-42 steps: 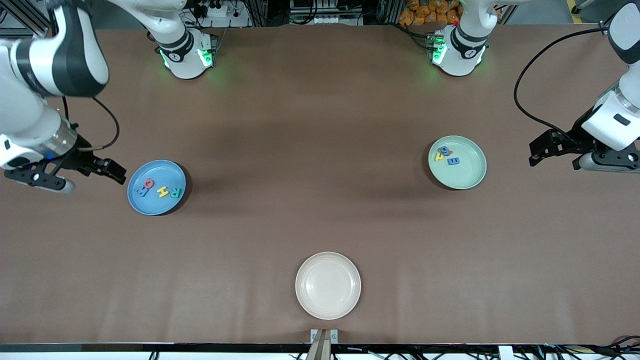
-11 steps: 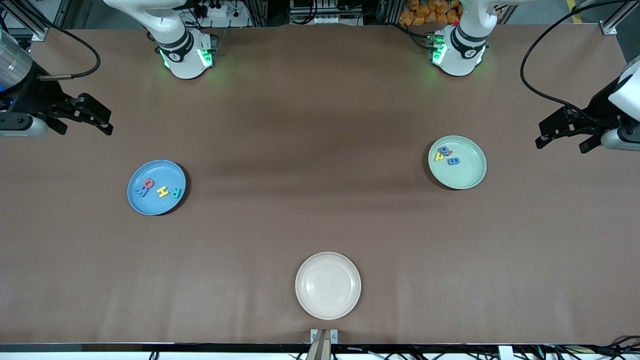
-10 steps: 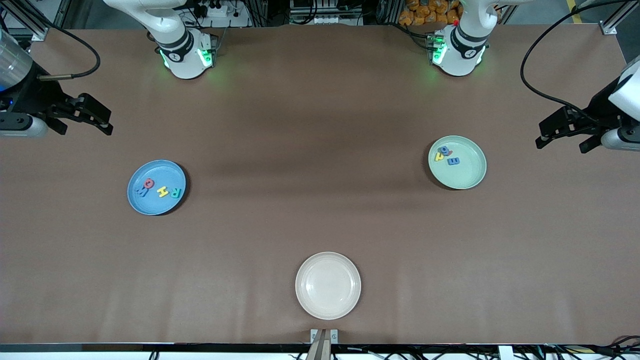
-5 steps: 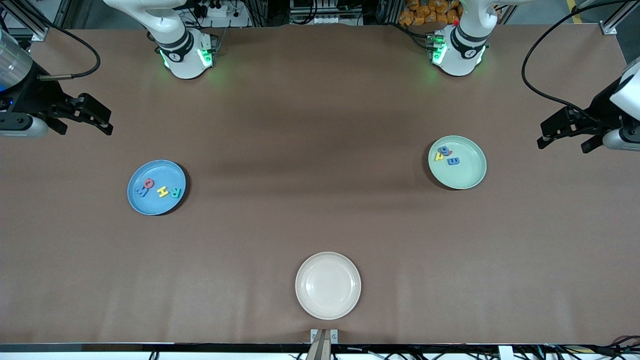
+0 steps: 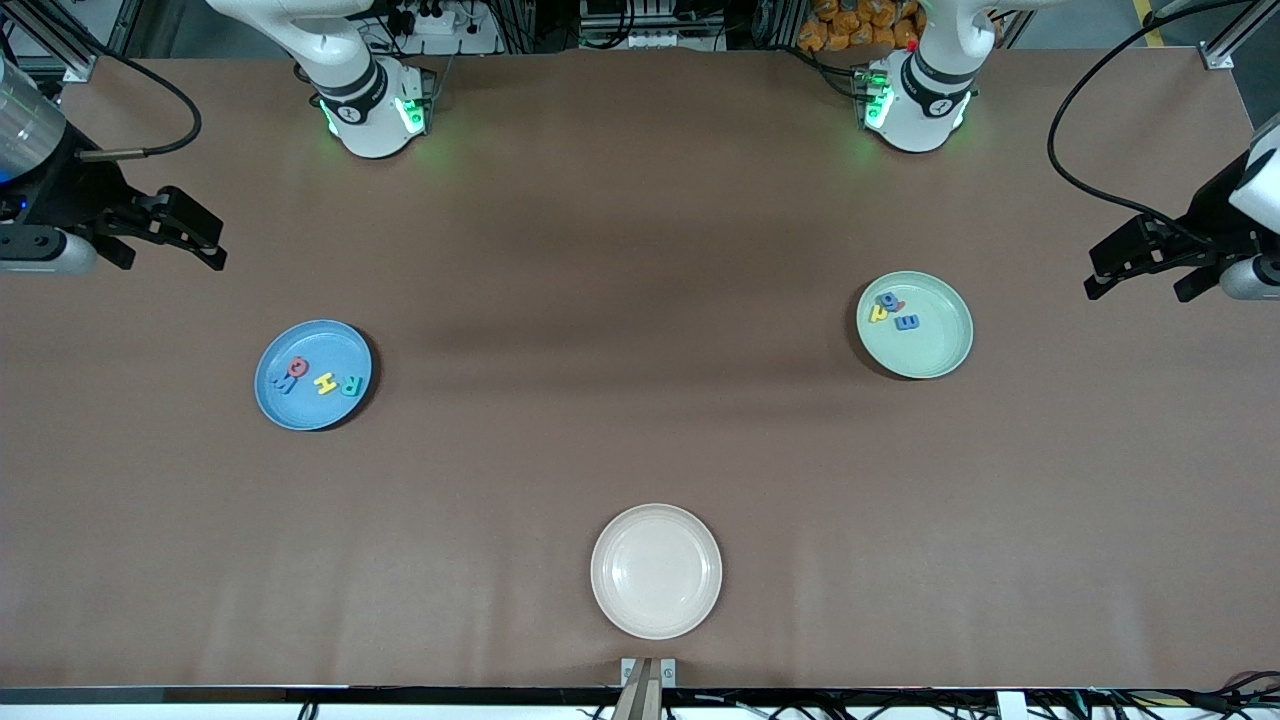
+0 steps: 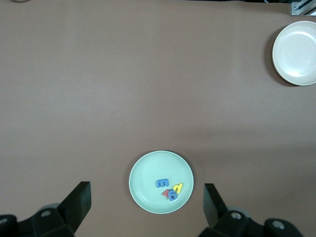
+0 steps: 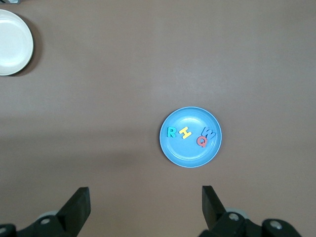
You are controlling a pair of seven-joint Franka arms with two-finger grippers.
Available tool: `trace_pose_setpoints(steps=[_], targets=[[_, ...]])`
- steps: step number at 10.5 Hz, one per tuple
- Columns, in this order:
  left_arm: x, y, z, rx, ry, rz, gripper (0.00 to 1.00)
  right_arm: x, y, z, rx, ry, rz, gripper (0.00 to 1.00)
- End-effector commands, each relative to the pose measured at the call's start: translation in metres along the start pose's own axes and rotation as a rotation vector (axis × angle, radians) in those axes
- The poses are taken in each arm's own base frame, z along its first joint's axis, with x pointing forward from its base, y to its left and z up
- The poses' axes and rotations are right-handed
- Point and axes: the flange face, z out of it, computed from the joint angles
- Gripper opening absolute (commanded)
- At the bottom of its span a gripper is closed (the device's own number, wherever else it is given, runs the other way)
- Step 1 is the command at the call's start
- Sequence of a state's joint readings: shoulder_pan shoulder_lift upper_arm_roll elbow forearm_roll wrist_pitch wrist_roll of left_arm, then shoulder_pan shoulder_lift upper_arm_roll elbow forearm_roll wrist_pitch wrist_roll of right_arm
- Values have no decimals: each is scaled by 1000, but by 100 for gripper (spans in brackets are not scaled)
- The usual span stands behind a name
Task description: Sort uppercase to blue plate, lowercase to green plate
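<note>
Since all four uppercase letters [image 5: 320,379] lay in the blue plate [image 5: 348,341] and the lowercase letters [image 5: 891,311] lay in the green plate [image 5: 948,340], I judged the sorting done. My left gripper [image 5: 1145,260] hung wide open and empty at its end of the table. My right gripper [image 5: 165,231] did too. The best thing was to wait and bump nothing.

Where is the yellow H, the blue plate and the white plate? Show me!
yellow H [image 7: 185,132], right wrist view, on the letter's crossbar.
blue plate [image 5: 335,336], front view, on its bare inner floor near the rim.
white plate [image 5: 655,570], front view, on the middle of its floor.
</note>
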State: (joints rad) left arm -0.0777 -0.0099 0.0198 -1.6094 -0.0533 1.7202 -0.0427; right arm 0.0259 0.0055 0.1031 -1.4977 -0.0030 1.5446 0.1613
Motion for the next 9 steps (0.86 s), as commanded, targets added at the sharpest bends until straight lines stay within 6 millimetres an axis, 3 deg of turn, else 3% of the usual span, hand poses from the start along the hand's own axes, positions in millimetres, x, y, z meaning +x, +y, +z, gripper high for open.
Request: trace_pose_setpoints(steps=[1, 9], targets=[[-1, -1, -6, 14, -8, -17, 100, 0, -1, -6, 13, 4, -5, 100], [-2, -3, -9, 19, -21, -19, 100, 1, 1, -5, 13, 6, -4, 100]])
